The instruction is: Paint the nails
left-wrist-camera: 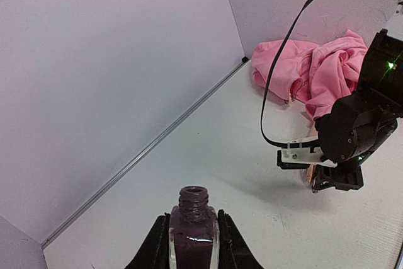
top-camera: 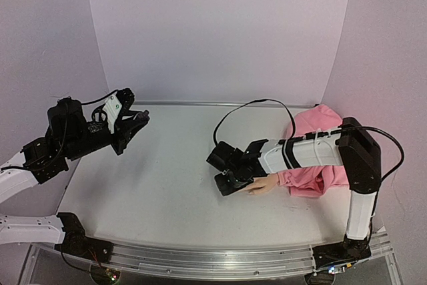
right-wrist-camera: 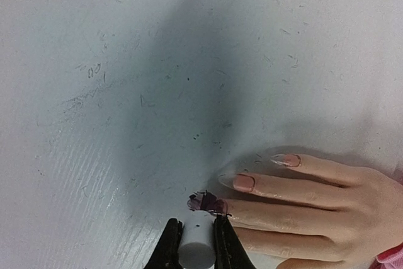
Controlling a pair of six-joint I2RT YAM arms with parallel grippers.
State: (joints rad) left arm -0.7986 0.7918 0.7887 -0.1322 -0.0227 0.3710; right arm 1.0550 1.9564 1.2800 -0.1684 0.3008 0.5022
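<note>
Right tool [right-wrist-camera: 196, 232] clamped on white cap [right-wrist-camera: 196, 251], low over the counter [right-wrist-camera: 126, 92], brush end at a fingertip smeared dark purple. Nails [right-wrist-camera: 244, 183] on the next two fingers are pale. Hand [right-wrist-camera: 315, 200] lies flat, right of centre, fingers pointing left, pink sleeve [top-camera: 313, 131] bunched behind it. Left tool [left-wrist-camera: 192, 228] closed on open purple bottle [left-wrist-camera: 192, 250], upright, off the counter, well apart at far left
</note>
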